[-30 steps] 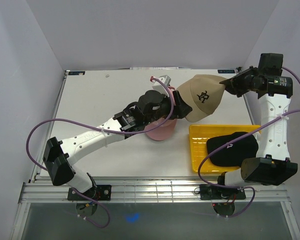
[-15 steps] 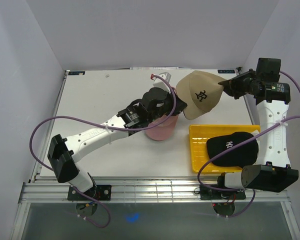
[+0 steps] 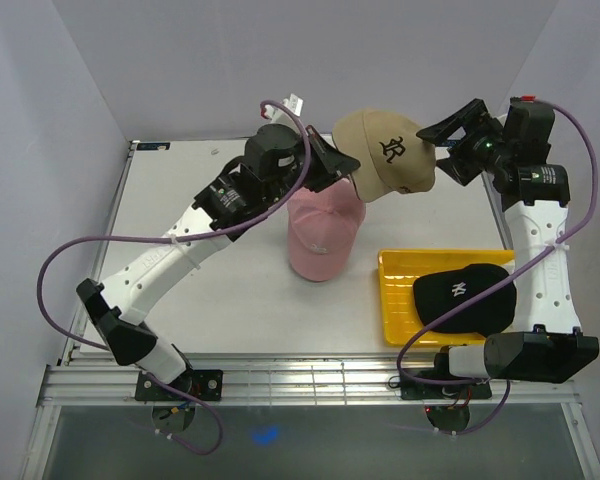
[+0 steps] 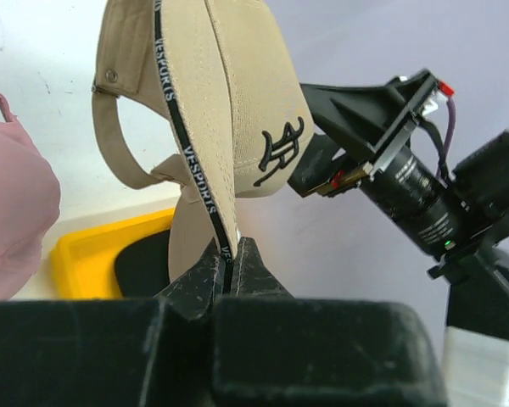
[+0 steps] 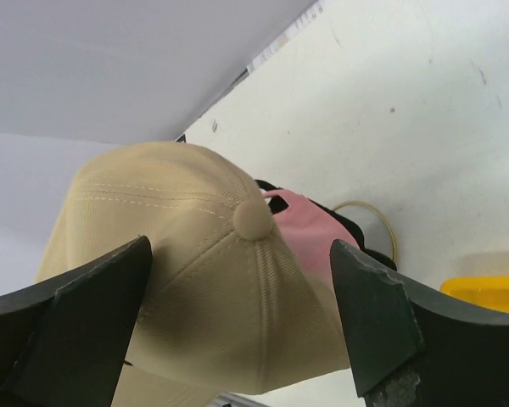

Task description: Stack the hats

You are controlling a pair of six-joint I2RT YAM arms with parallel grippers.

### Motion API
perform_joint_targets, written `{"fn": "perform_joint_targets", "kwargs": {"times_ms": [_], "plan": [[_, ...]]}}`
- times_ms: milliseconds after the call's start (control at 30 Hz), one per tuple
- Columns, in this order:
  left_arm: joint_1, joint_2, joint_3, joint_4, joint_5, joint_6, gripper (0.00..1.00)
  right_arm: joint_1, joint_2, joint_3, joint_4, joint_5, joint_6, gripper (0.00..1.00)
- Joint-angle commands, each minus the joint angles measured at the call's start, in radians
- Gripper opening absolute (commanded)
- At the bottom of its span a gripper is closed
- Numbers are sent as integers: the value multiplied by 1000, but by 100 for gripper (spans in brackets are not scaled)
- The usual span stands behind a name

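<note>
White table (image 3: 180, 280) boxed in by plain pale walls, that's the whole setup. From the top camera: the left gripper (image 3: 346, 168) is up in the air, clamped on the rim of the tan cap (image 3: 385, 150), so the cap hangs above the far side of the table with its logo facing the camera. The right gripper (image 3: 435, 150) sits just off the cap's right side with its jaws spread wide, not squeezing anything. The pink cap (image 3: 322, 236) is down on the table just below the tan one, brim pointing toward the arm bases. To its right is a yellow tray (image 3: 398, 268) with the black cap (image 3: 466, 296) lying in it. Left wrist cam: the two fingers (image 4: 250, 267) are pinched tight on the tan cap's edge, right on the black inner band, and the cap stands up from them with its strap loop on the left. The pink cap peeks in at the left edge, with the tray and black cap low behind the tan one, and the other arm's spread jaws are right beside the logo. Right wrist cam: the fingers (image 5: 85, 314) stand far apart with the tan crown and its top button between them. I can't tell if either one touches the fabric. Pink fabric shows just behind the crown, plus a thin gold wire loop (image 5: 388, 222) and a corner of the tray.
</note>
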Motion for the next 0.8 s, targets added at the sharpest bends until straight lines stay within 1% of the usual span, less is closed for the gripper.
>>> {"fn": "perform_joint_targets", "kwargs": {"times_ms": [0,33,67,133,167,200,267,333,400,467,533,600,667,733,767], "plan": [[88,-88,38,32,18,-174,0,-2,9,57,57,51,-114,89],[100,-90,45,43,23,-195,0,-2,11,56,63,61,-119,89],[115,-87,57,29,19,-255,0,-2,12,53,66,60,-122,89],[160,-72,80,-9,5,-318,0,-2,8,21,98,39,-121,90],[175,-67,81,-20,-11,-385,0,-2,3,6,109,32,-115,89],[210,-57,76,-25,1,-418,0,-2,5,-4,115,29,-115,89],[224,-47,61,-3,29,-479,0,-2,24,-1,99,11,-122,89],[223,-27,87,-2,17,-488,0,-2,50,27,54,0,-130,89],[224,-17,88,0,12,-508,0,1,54,30,52,-23,-124,90],[226,-15,58,17,11,-536,0,33,26,-11,115,-43,-110,92],[229,-17,24,72,18,-580,0,96,18,-22,144,-17,-113,94],[228,-7,41,67,9,-584,0,107,25,-25,148,-18,-121,97],[229,2,56,46,-4,-584,0,110,23,-53,186,-61,-122,97],[228,-12,16,69,-11,-582,0,119,8,-74,206,-80,-105,98],[228,-42,-20,96,-3,-587,0,124,2,-91,217,-84,-99,98]]}}
